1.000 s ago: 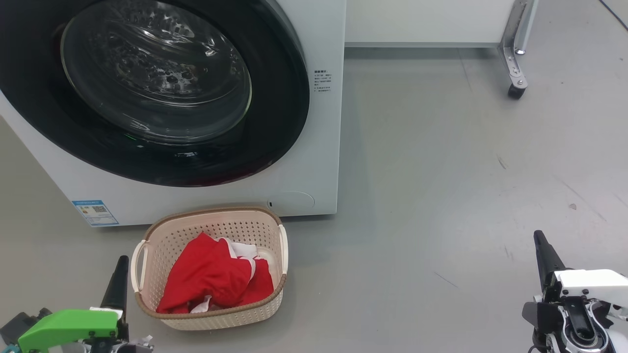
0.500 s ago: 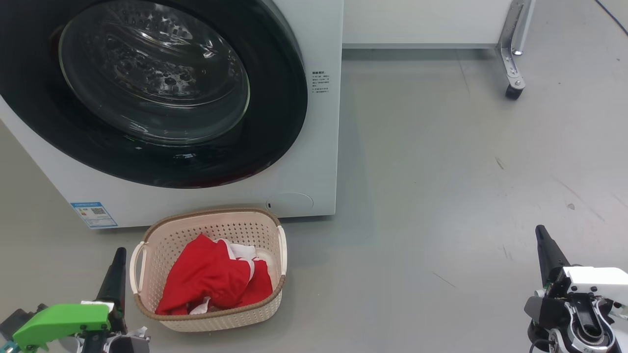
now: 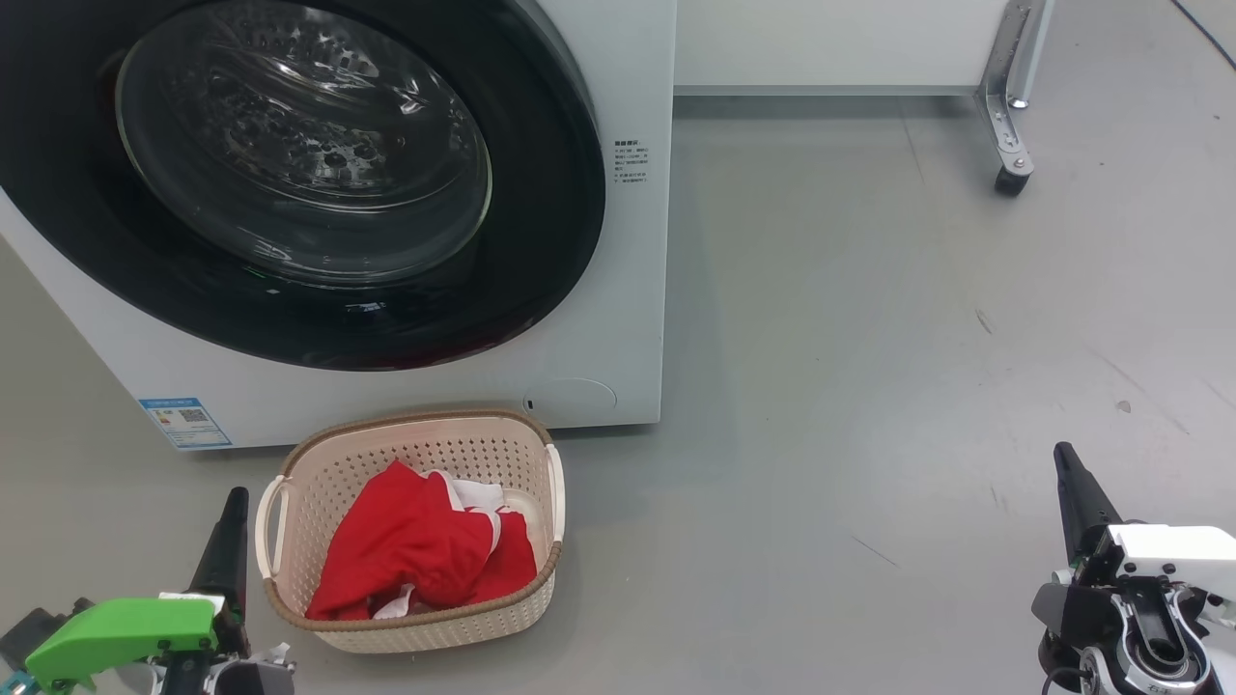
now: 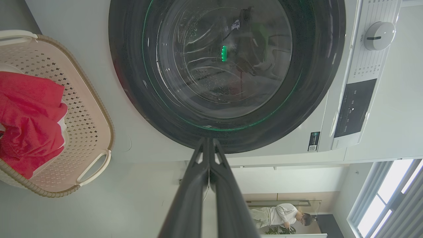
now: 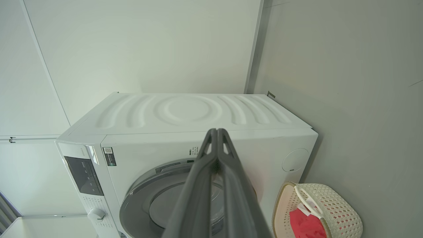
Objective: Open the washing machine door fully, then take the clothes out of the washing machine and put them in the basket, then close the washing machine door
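Grey, lightly scuffed floor (image 3: pixel 869 338) under a pale wall (image 3: pixel 830 39). At upper left of head view, washing machine door (image 3: pixel 550 241): glossy black ring around bulging clear glass, shut flush against the white washing machine (image 3: pixel 632 290). Bare drum metal visible through the glass. Low on the machine's front, a blue label (image 3: pixel 186 419) at left and a round filter cover (image 3: pixel 572 398) at right. On the floor close before the machine, a cream perforated basket (image 3: pixel 425 446) with brown rim, holding the clothes (image 3: pixel 415 550): bunched red fabric with some white. Left hand (image 3: pixel 236 502) just beside the basket's left side, fingers (image 4: pixel 195 185) pressed together, empty. Right hand (image 3: pixel 1065 461) well apart at lower right over bare floor, likewise closed on nothing. From the left wrist: round dial (image 4: pixel 379 31) and dark control panel (image 4: pixel 355 107) beside the door, plus a person (image 4: pixel 279 215) in white far off near a window (image 4: pixel 390 198). At top right of head view, a metal leg (image 3: pixel 1012 116) on a caster.
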Tool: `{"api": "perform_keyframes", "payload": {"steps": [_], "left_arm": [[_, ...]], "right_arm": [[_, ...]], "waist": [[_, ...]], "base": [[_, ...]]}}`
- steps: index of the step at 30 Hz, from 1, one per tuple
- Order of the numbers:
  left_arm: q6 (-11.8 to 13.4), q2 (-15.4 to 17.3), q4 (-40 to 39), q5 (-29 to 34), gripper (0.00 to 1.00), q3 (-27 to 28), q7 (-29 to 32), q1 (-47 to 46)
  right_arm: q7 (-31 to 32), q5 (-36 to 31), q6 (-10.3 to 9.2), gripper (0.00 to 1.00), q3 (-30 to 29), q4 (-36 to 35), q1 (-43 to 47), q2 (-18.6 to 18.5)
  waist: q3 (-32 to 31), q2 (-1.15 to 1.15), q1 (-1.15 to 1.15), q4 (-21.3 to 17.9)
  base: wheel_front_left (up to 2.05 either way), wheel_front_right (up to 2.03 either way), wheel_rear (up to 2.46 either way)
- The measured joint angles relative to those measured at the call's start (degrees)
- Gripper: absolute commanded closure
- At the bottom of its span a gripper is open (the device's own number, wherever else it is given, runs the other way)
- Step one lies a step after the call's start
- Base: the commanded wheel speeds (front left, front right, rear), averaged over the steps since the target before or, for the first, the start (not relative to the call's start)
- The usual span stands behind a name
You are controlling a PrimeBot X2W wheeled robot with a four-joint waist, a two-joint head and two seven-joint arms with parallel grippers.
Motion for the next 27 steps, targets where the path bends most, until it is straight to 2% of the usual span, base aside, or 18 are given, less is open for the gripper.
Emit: {"api": "perform_keyframes", "payload": {"steps": [27], "left_arm": [[0.0,0.0,0.0,0.0,1.00,0.0,0.0,0.0]], "right_arm": [[0.0,0.2,0.00,1.00,0.1,-0.2,0.0,0.0]], "waist": [[0.0,0.00,0.00,0.0]], "base": [[0.00,0.00,0.00]]}}
